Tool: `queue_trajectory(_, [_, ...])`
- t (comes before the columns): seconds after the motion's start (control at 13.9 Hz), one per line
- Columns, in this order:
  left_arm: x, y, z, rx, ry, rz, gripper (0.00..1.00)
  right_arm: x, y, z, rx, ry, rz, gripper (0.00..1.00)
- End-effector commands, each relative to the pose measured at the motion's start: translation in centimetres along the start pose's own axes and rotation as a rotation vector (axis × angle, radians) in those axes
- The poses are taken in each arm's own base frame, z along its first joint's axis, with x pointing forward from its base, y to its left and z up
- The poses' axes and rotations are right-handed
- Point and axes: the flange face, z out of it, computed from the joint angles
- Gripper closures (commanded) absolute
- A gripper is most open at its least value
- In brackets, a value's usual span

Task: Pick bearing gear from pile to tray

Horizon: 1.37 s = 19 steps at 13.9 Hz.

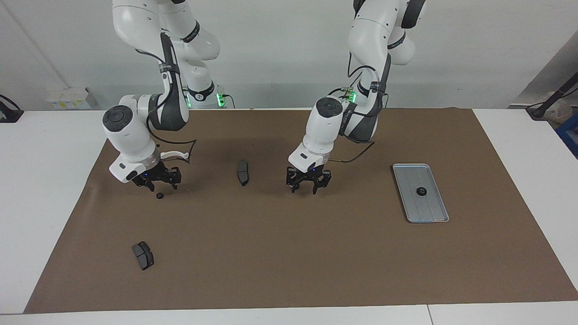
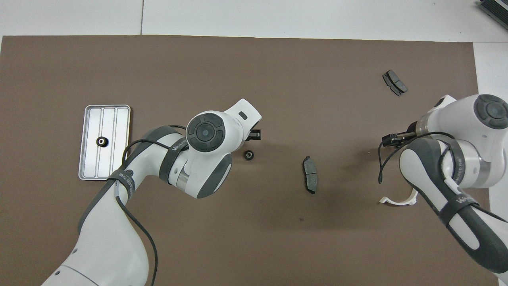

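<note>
Jaws of the right gripper [image 1: 158, 184] are standing apart, gripping nothing, and hanging low over the brown mat [image 1: 289, 253]. One black gear [image 1: 159, 195] is lying just below their tips, untouched; a white half-ring [image 1: 175, 155] is showing beside the wrist above them. A brake pad [image 1: 242, 172] is lying between the two grippers. The left gripper [image 1: 307, 187] is hovering near the mat with its jaws also spread and empty; a second gear [image 2: 248, 155] is sitting just beside their tips. Well apart from those jaws, the tray [image 1: 433, 212] is carrying a third gear [image 1: 421, 191].
</note>
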Motion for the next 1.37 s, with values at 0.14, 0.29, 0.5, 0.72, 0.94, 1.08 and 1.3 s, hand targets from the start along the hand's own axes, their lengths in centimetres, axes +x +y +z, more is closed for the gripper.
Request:
queue_trajectory(0.14, [-1.8, 2.1, 2.1, 0.019, -0.021, 0.056, 0.26, 0.0, 1.3, 2.1, 0.025, 0.018, -0.011, 0.3])
queue_trajectory(0.29, [-3.0, 1.9, 2.8, 0.032, -0.046, 0.062, 0.28, 0.3, 1.7, 3.3, 0.025, 0.028, -0.007, 0.34])
queue_trajectory(0.5, [-4.4, 2.2, 3.4, 0.043, -0.069, 0.077, 0.31, 0.2, 2.3, 3.5, 0.026, 0.025, -0.009, 0.37])
queue_trajectory(0.72, [-5.4, 2.2, 3.7, 0.052, -0.085, 0.086, 0.35, -0.2, 2.4, 4.1, 0.028, 0.014, -0.007, 0.41])
queue_trajectory(0.94, [-6.1, 2.3, 3.9, 0.056, -0.094, 0.093, 0.43, -0.7, 2.5, 4.7, 0.026, 0.022, -0.005, 0.47])
queue_trajectory(1.08, [-6.3, 2.4, 3.9, 0.06, -0.101, 0.096, 0.52, -0.8, 3.0, 4.7, 0.027, 0.023, 0.006, 0.58])
queue_trajectory(1.3, [-6.3, 2.5, 3.8, 0.06, -0.104, 0.098, 0.7, -0.9, 3.0, 4.7, 0.029, 0.016, 0.009, 0.84])
